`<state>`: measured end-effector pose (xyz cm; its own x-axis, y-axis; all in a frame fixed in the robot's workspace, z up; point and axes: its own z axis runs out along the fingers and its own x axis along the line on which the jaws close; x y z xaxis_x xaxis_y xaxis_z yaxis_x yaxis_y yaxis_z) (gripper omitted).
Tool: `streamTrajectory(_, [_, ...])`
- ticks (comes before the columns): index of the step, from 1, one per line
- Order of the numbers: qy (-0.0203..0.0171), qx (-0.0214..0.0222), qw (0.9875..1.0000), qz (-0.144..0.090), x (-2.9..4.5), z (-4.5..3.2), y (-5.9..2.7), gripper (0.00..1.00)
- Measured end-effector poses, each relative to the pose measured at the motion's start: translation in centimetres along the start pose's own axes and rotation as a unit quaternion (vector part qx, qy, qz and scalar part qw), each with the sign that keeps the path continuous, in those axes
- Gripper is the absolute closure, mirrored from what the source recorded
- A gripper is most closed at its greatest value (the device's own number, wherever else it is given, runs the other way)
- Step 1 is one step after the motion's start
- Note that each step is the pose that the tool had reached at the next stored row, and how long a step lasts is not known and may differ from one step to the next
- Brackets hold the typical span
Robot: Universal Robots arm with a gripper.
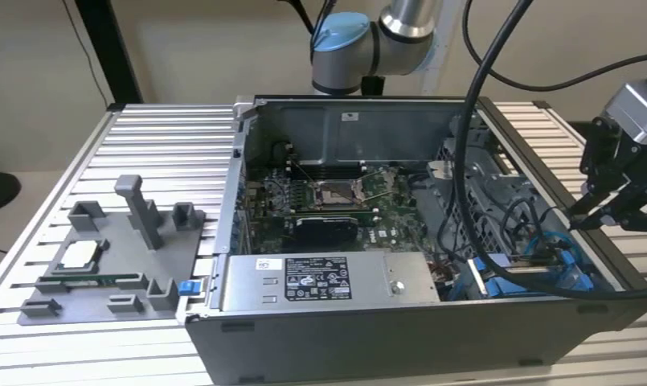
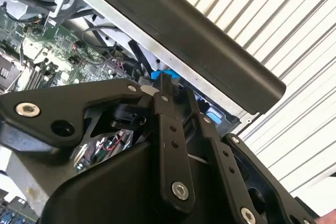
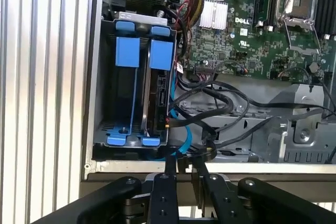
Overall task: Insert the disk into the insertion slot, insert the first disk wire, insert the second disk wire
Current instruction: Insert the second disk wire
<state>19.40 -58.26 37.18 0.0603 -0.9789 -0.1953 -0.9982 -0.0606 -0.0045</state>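
Observation:
In the first wrist view the insertion slot (image 3: pixel 113 77) is a grey metal bay with blue fittings in the case corner. The disk (image 3: pixel 157 100) stands edge-on in one of its two compartments, under a blue carrier tab. A blue wire (image 3: pixel 185 139) and black wires (image 3: pixel 210 109) run beside the disk; where their ends sit is hidden. My gripper (image 3: pixel 184 162) hovers over the case wall just outside the bay, shut, with nothing visible between its tips. In the exterior view the gripper (image 1: pixel 583 221) hangs above the case's right wall, beside the slot (image 1: pixel 516 275).
The open computer case (image 1: pixel 409 330) holds a motherboard (image 1: pixel 334 201) and a grey labelled power-supply box (image 1: pixel 317 281). A grey fixture tray (image 1: pixel 108 265) lies at the exterior view's left on the ribbed aluminium table (image 1: pixel 162 137). Thick black cables (image 1: pixel 473 129) hang across the case.

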Motion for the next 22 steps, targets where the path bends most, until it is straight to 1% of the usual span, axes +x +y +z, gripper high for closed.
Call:
streamTrajectory(4, [-0.0035,0.0001,1.0,-0.001,0.04,0.02,0.0,0.0])
streamTrajectory(5, [-0.0042,0.0001,1.0,-0.001,0.05,0.02,0.0,1.0])
streamTrajectory(9, [-0.0054,0.0,1.0,-0.002,0.07,0.03,0.0,1.0])
streamTrajectory(13, [-0.0055,-0.0007,1.0,-0.003,0.07,0.02,-0.01,1.0])
streamTrajectory(14, [-0.0055,-0.0008,1.0,-0.004,0.07,0.02,-0.01,0.0])
streamTrajectory(18, [-0.0055,-0.0015,1.0,-0.006,0.14,0.0,-0.1,0.0])
streamTrajectory(20, [-0.0056,-0.0038,1.0,-0.007,0.14,-0.22,-0.11,0.0])
streamTrajectory(22, [-0.0058,-0.0044,0.9999,-0.007,0.21,-0.22,-0.12,0.0])
